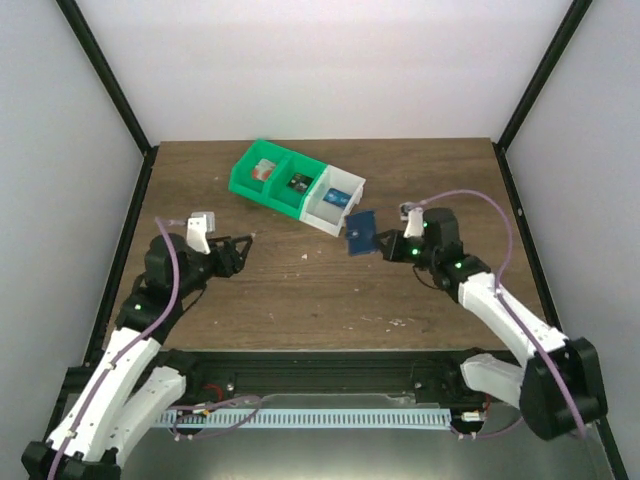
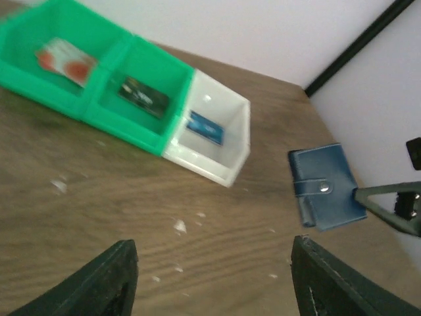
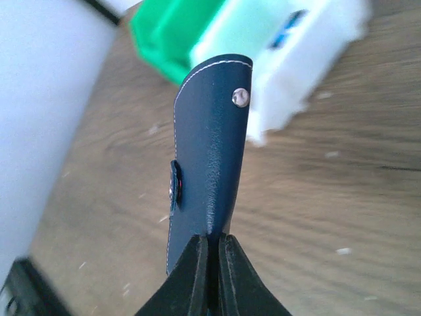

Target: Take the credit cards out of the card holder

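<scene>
The navy-blue card holder (image 1: 360,232) hangs folded well above the table, close to the white bin. My right gripper (image 1: 386,246) is shut on its lower edge (image 3: 214,245); its snap strap shows in the left wrist view (image 2: 325,187). One credit card lies in each bin: a red-and-white one (image 2: 66,60), a dark one (image 2: 143,97) and a blue one (image 2: 205,128). My left gripper (image 1: 245,243) is open and holds nothing, well to the left of the holder; its fingers (image 2: 112,280) stand wide apart over bare wood.
A row of joined bins sits at the back centre, two green bins (image 1: 245,185) and a white one (image 1: 330,222) on the right. Small white crumbs (image 2: 179,226) dot the wooden table. Black frame posts (image 1: 530,90) rise at the table's back corners.
</scene>
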